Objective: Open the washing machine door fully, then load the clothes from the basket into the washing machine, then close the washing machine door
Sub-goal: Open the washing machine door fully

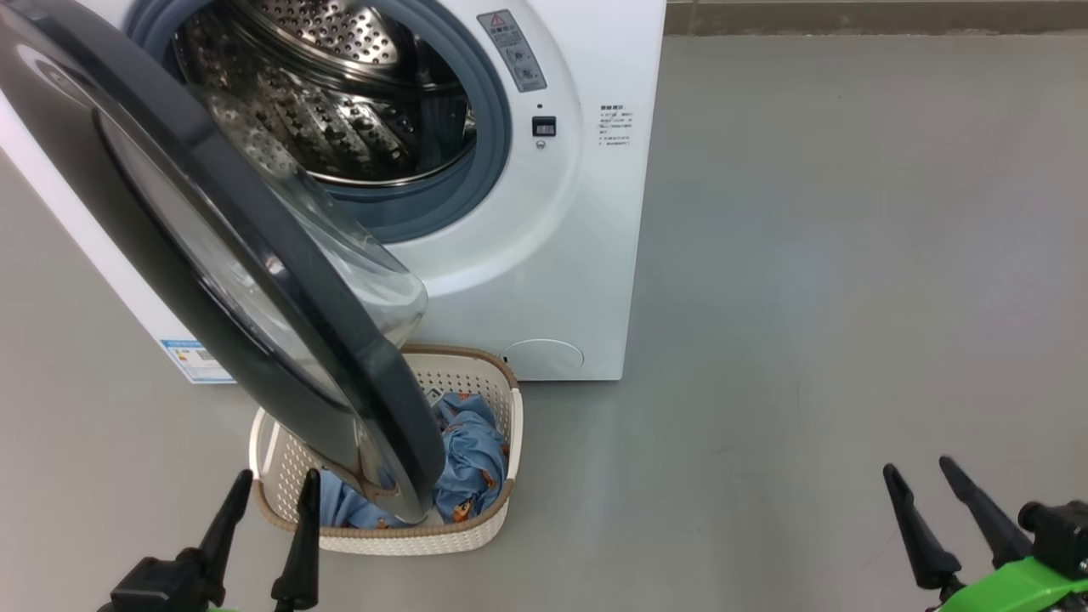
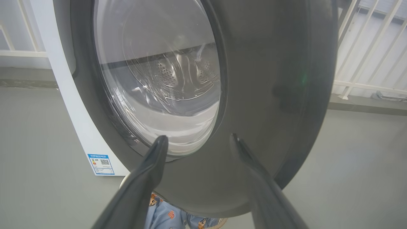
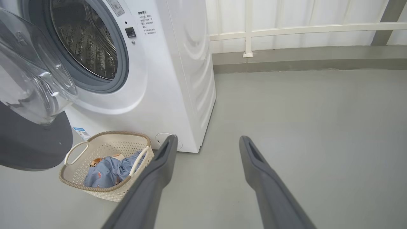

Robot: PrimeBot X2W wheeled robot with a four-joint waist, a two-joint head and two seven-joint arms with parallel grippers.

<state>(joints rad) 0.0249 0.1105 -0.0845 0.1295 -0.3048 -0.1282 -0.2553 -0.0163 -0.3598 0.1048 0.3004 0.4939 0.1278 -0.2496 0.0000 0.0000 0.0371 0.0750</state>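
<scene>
**A:** What's the biggest thing in view?

**B:** The white front-loading washing machine [image 1: 544,255]. The head view's upper edge cuts off its top. Its steel drum [image 1: 340,110] shows inside the grey gasket, with the left part hidden behind the door.

**A:** And the door?

**B:** The washing machine door [image 1: 170,246] stands swung out toward the camera, a black rim around a clear glass bowl. Its upper left runs out of frame.

**A:** Where's the basket?

**B:** The basket [image 1: 508,399] sits on the grey floor [image 1: 807,255], just in front of the machine's base. In the head view the door's lower edge covers its left half. The light blue clothes [image 1: 472,450] lie bunched inside; how many pieces, I can't tell.

**A:** The grippers?

**B:** The left gripper [image 1: 280,473] has its fingers spread wide with nothing between them, tips near the basket's near corner. Its wrist view has them pointing at the door's rim; whether they touch it is unclear. The right gripper [image 1: 916,464] is just as wide open and empty, over bare floor well apart from the basket.

**A:** Anything smaller?

**B:** A blue label [image 1: 195,357], partly behind the door, with print too small to read.
</scene>
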